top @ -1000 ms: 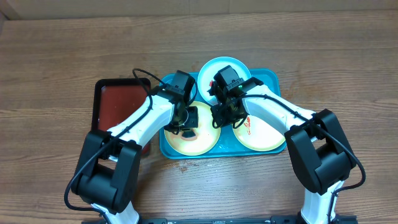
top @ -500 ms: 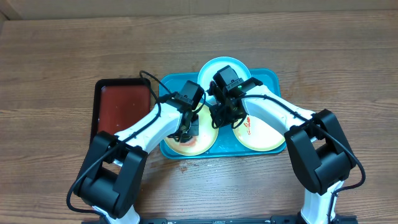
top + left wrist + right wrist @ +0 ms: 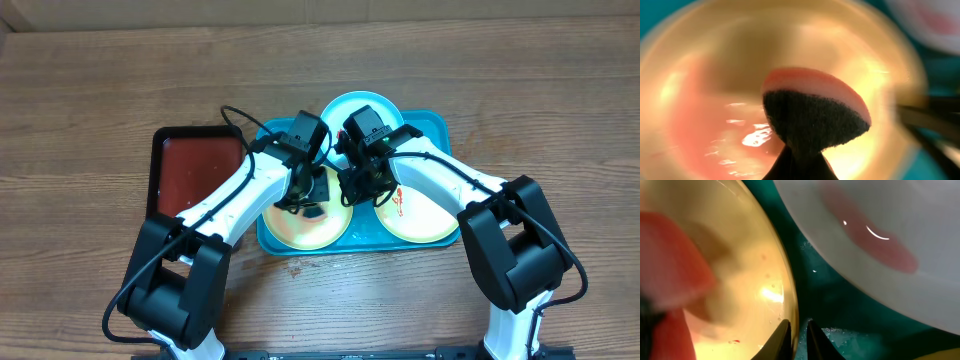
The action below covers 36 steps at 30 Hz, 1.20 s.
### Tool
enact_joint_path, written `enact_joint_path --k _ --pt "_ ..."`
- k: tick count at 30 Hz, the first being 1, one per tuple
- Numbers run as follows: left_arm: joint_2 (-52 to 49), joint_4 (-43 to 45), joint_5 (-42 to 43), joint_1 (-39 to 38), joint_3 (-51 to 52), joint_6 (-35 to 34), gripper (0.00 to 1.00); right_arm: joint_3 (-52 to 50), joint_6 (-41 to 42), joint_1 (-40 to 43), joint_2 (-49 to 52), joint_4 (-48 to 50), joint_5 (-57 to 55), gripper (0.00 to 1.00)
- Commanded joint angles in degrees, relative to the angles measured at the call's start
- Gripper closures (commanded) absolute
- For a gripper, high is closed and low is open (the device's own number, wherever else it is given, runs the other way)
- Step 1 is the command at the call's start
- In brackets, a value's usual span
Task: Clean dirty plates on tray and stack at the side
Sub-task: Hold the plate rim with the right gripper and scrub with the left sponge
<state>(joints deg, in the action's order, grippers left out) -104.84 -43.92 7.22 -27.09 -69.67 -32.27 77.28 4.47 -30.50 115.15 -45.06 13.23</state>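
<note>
Three plates lie on the blue tray [image 3: 432, 124]: a left yellow plate [image 3: 300, 230], a right yellow plate [image 3: 425, 222] with red smears, and a light blue plate [image 3: 352, 104] at the back. My left gripper [image 3: 310, 197] is shut on a sponge [image 3: 815, 112], dark side toward the camera, over the left yellow plate [image 3: 715, 75], which is wet and pink-smeared. My right gripper [image 3: 797, 336] is slightly open over that plate's right rim [image 3: 790, 295], one finger on each side. The light blue plate [image 3: 900, 225] carries a red smear [image 3: 875, 247].
A smaller dark red tray [image 3: 195, 170] with a black rim sits on the wooden table just left of the blue tray. The two arms reach in side by side, their wrists close together over the tray's middle.
My left gripper has swept the sponge over the left yellow plate, toward the near edge and back to its middle. The right gripper has stayed on the rim.
</note>
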Motion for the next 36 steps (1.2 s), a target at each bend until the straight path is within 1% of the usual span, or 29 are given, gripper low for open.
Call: enact_joint_path --k 1,8,11,17,26,31,36 --pt "0.46 0.76 9.77 -0.98 -0.22 0.07 0.96 -0.15 0.22 0.24 0.39 0.02 -1.20 0.87" --pt "-0.48 2.21 -0.42 -3.43 0.24 -5.68 0.96 -0.15 0.22 0.24 0.39 0.04 -1.20 0.87" --pt "-0.81 3.32 -0.37 -4.39 0.24 -5.77 0.96 -0.15 0.22 0.24 0.39 0.00 -1.20 0.87" --pt "-0.81 3.43 -1.46 -6.34 0.26 -9.27 0.96 -0.15 0.22 0.24 0.39 -0.07 -1.22 0.87" --pt "-0.83 3.34 -3.32 -8.61 0.31 -18.45 0.96 -0.15 0.20 0.26 0.39 -1.27 -2.97 0.87" --pt "-0.81 1.92 -4.63 -7.65 0.31 -18.99 0.96 -0.15 0.20 0.26 0.39 -1.29 -2.93 0.87" --pt "-0.81 1.99 -1.57 -6.49 0.31 -17.62 0.96 -0.13 0.15 0.35 0.39 -1.44 -2.93 0.87"
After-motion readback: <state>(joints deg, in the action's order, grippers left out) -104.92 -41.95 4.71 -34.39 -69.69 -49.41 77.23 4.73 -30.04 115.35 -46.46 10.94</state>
